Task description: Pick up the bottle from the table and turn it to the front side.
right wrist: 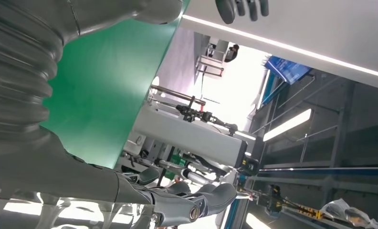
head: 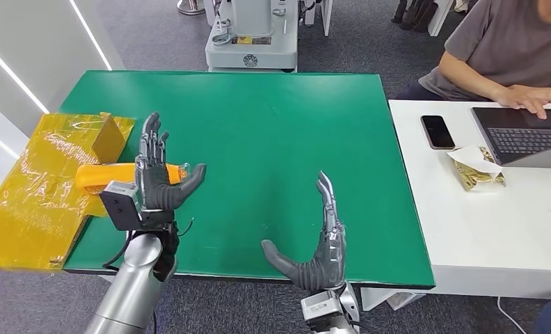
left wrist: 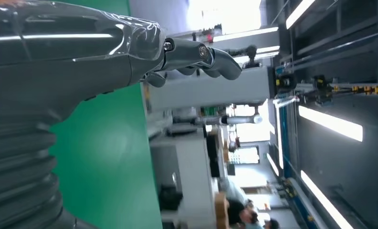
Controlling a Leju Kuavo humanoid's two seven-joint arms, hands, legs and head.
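A green table (head: 273, 139) spreads out beneath two raised robot hands, with a white desk (head: 481, 229) butting against its edge on the right hand's outer side, where a seated person (head: 509, 56) types on a laptop (head: 530, 136) beside a black phone (head: 437, 131) and a crumpled wrapper (head: 478, 168). A sheet of yellow film (head: 36, 188) covers the tray-like surface off the left hand's outer side, with a small brown box (head: 109, 137) just to the left of that hand's fingers. The left hand (head: 156, 177) stands palm inward, fingers straight and apart, thumb stuck out toward the right hand, holding nothing. The orange bottle (head: 113, 174) lies on its side directly behind this hand (partly hidden by the palm), at the table's edge by the film; it does not touch the hand. The right hand (head: 318, 240) hovers nearer the robot, fingers spread upright and thumb pointing toward the left hand, also empty and well apart from the bottle.
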